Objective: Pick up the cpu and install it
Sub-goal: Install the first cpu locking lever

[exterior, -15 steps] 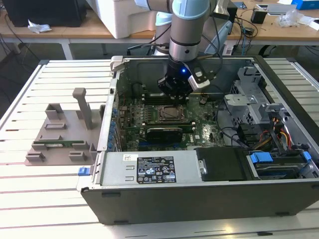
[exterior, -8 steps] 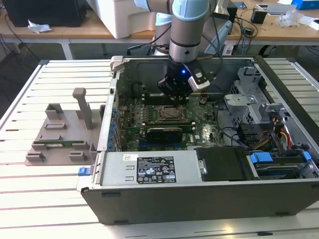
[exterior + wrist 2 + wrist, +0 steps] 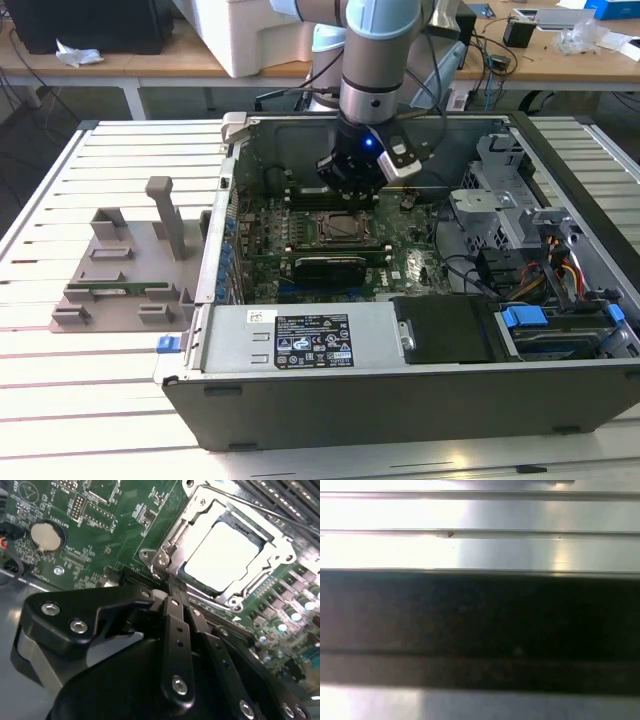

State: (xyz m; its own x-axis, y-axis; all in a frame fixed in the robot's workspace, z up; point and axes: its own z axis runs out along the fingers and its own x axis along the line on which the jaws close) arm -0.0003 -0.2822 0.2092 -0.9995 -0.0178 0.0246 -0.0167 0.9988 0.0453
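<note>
Black linkages of the hand (image 3: 172, 605) crowd the lower half of the second wrist view, the two finger bars drawn together into a narrow close, with nothing visible between them. Just past their tips, in the upper right of that frame, the cpu (image 3: 222, 557) lies flat inside the socket frame (image 3: 165, 560), its pale metal top glaring under the light. It looks to me already seated, square to the frame, with the hand apart from it and a little short of it.

From the exterior view, the arm comes down at upper centre into the open computer case (image 3: 400, 400), and the hand (image 3: 352, 188) hangs just above the motherboard (image 3: 400, 265), beside the socket (image 3: 335, 228) at mid-frame. The case sits on a slatted tabletop (image 3: 90, 400), with a grey fixture (image 3: 125, 270) at the left.

To do this part well, I would say the chip must lie level with no corner riding up on the frame, and the fingers should stay clear of the small parts on the board around the socket. Any sideways nudge could shift it on the contacts.
</note>
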